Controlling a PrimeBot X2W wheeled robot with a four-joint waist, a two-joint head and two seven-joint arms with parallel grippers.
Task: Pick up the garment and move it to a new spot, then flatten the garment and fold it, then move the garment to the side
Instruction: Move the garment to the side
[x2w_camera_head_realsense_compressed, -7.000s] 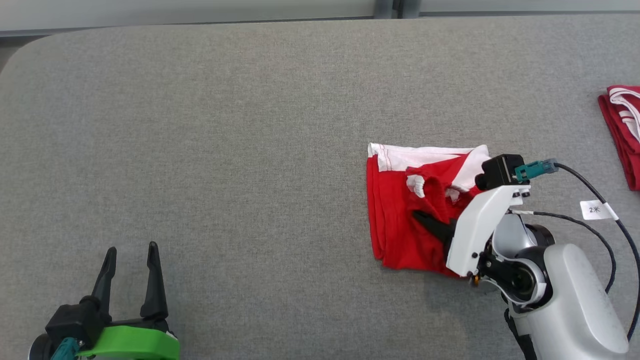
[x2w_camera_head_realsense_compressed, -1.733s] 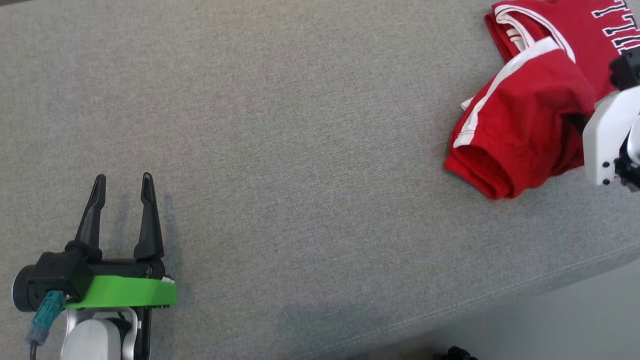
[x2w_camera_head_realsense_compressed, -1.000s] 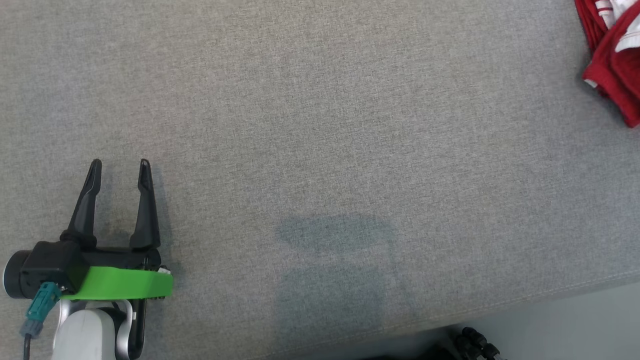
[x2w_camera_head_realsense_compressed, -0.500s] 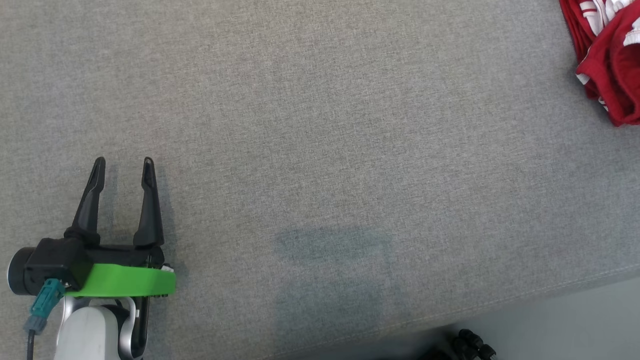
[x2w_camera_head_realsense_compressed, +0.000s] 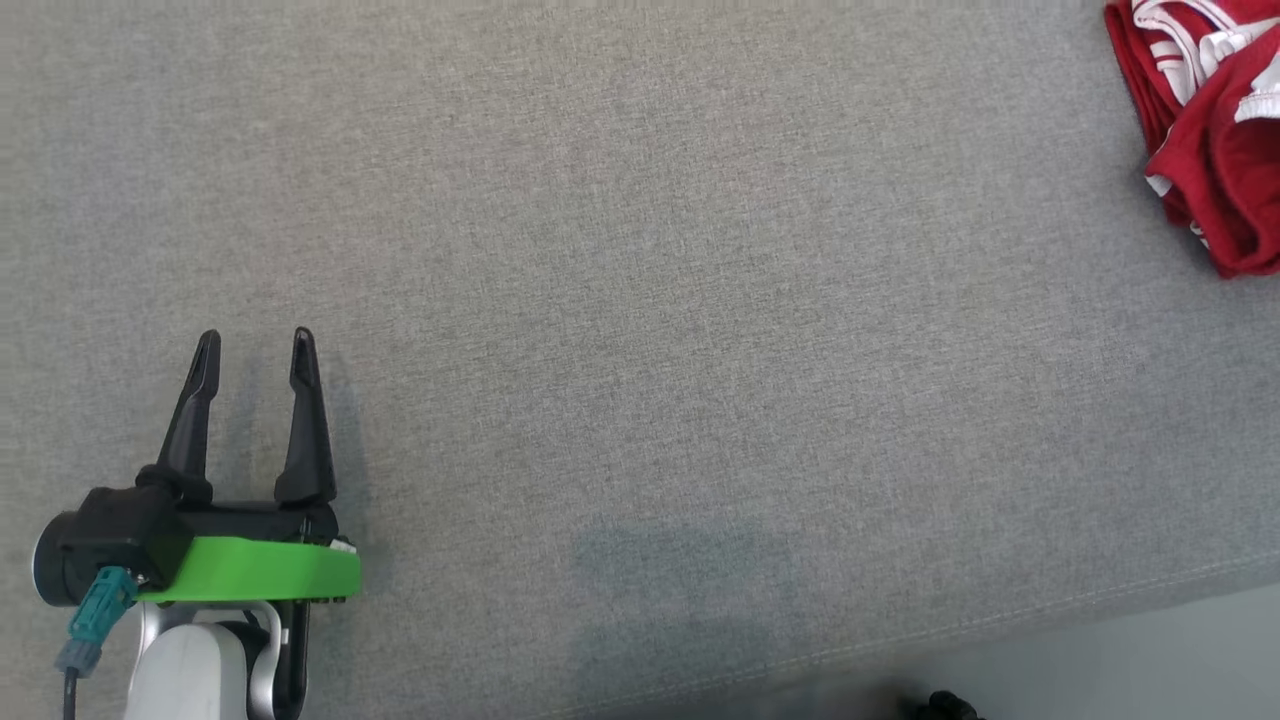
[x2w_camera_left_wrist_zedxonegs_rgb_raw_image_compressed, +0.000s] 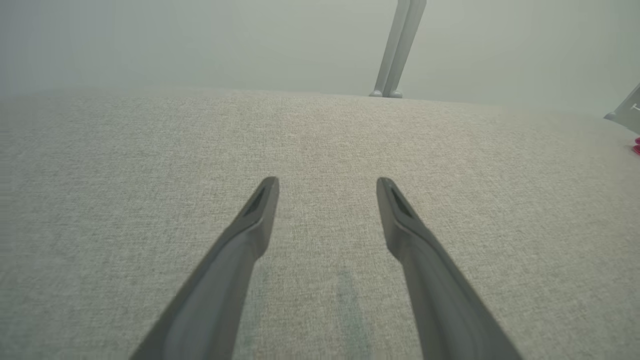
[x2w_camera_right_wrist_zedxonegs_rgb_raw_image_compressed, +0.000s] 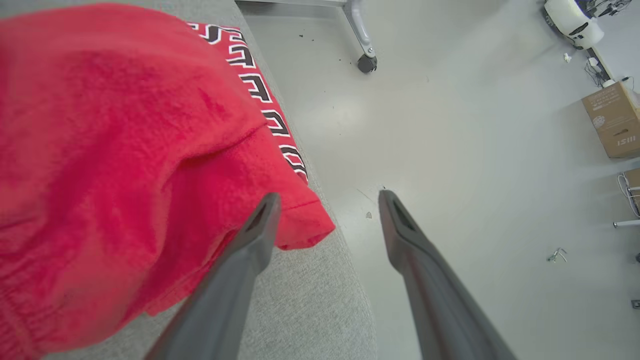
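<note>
The red garment (x2w_camera_head_realsense_compressed: 1215, 150) with white trim lies bunched at the far right of the grey table, cut off by the head view's edge. In the right wrist view it fills the left half as a red heap (x2w_camera_right_wrist_zedxonegs_rgb_raw_image_compressed: 110, 150) beside lettered red cloth (x2w_camera_right_wrist_zedxonegs_rgb_raw_image_compressed: 260, 92). My right gripper (x2w_camera_right_wrist_zedxonegs_rgb_raw_image_compressed: 327, 197) is open just past the heap, at the table's edge; its left finger is above the cloth's hem, and nothing sits between the fingers. My left gripper (x2w_camera_head_realsense_compressed: 255, 345) rests open over bare table at the lower left, its fingers (x2w_camera_left_wrist_zedxonegs_rgb_raw_image_compressed: 260, 210) apart above the grey fabric.
The grey table (x2w_camera_head_realsense_compressed: 640, 300) has its front edge (x2w_camera_head_realsense_compressed: 1000, 625) running along the lower right, with pale floor beyond. In the right wrist view a cardboard box (x2w_camera_right_wrist_zedxonegs_rgb_raw_image_compressed: 612, 120) and a castor wheel (x2w_camera_right_wrist_zedxonegs_rgb_raw_image_compressed: 366, 62) stand on the floor.
The right gripper has opened and let go of the garment, which now lies at the table's right end. The head camera has tilted well down; the left gripper has stayed open in place.
</note>
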